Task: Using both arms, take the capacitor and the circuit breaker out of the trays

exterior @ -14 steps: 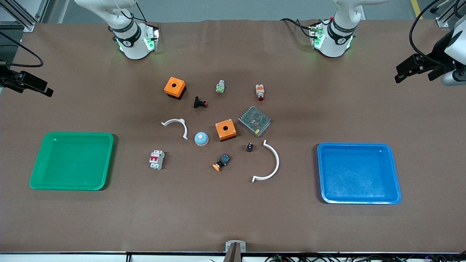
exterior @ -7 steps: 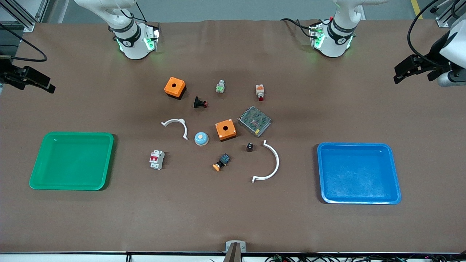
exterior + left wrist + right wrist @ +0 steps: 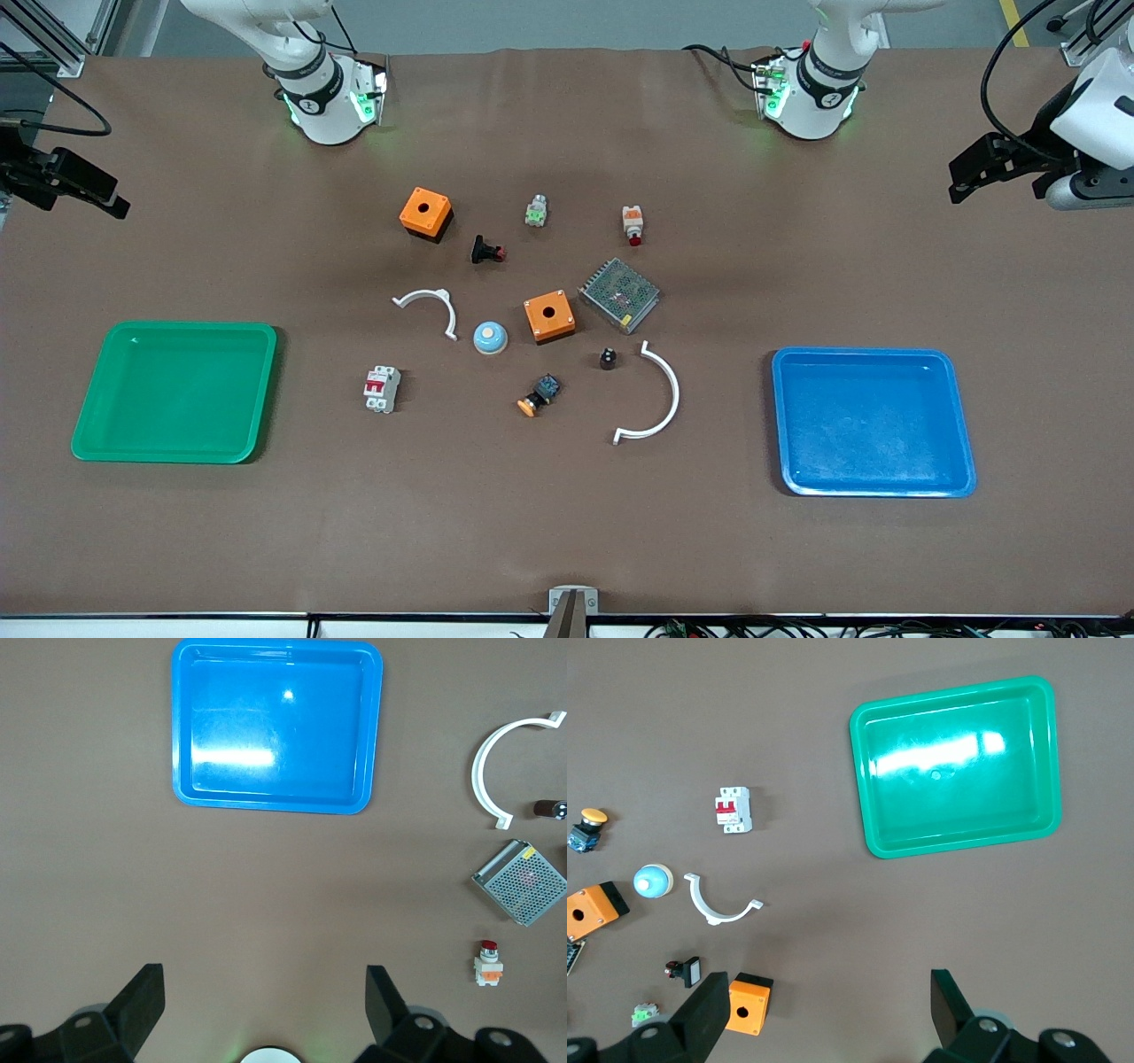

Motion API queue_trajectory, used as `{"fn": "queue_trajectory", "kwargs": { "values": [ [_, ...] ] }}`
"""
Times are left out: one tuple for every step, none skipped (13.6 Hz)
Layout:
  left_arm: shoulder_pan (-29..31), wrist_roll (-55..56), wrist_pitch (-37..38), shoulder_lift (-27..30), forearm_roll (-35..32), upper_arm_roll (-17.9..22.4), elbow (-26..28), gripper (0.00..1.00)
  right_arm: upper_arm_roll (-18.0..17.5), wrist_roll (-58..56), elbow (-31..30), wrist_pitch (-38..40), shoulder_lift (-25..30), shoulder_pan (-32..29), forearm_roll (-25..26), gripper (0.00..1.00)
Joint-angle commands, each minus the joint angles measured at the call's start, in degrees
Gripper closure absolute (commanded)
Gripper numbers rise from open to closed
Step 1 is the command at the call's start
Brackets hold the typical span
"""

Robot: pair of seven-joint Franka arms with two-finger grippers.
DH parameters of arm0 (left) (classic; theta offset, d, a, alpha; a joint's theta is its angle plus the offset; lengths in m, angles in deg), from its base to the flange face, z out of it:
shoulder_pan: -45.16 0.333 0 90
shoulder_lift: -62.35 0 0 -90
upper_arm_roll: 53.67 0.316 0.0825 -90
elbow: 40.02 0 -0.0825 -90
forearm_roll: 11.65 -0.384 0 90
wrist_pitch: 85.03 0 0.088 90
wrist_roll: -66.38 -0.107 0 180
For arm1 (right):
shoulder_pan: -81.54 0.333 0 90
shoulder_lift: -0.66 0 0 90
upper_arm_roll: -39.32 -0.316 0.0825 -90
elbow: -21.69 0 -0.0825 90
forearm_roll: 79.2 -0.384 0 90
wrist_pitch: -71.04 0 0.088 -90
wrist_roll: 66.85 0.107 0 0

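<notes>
The capacitor, a tiny black cylinder, stands by one end of the large white arc; it also shows in the left wrist view. The breaker, light grey with red levers, lies between the green tray and the part cluster, and shows in the right wrist view. My left gripper is open and empty, high over the left arm's end of the table. My right gripper is open and empty, high over the right arm's end.
The blue tray lies toward the left arm's end. The cluster holds two orange boxes, a mesh power supply, a blue dome, two white arcs and several buttons.
The right gripper has shifted slightly toward the robots' side, the left one a little toward the table's middle. Nothing on the table has moved.
</notes>
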Motion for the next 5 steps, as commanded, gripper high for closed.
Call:
{"fn": "queue_trajectory", "kwargs": {
  "values": [
    [0.48,-1.33,-0.69,0.04,0.94,0.08,-0.22,0.0,-1.59,0.53,-2.76,-1.43,2.28,-1.21,2.82,0.0],
    [0.48,-1.42,-0.69,-0.14,1.02,0.08,-0.75,0.0,-1.76,0.53,-2.76,-1.35,2.28,-1.3,3.1,0.0],
    [0.31,-1.51,-0.61,-1.1,0.94,0.08,-1.8,0.0,-1.77,0.53,-2.76,-1.35,2.2,-1.3,3.1,0.0],
    [0.13,-1.25,-0.52,-1.28,0.59,-0.09,-2.33,0.0,-1.77,0.53,-2.76,-1.26,2.11,-1.3,3.1,0.0],
    [0.04,-1.16,-0.43,-1.2,0.5,-0.27,-2.33,0.0,-1.77,0.53,-2.76,-1.08,2.02,-1.3,3.01,0.0]
  ]
}}
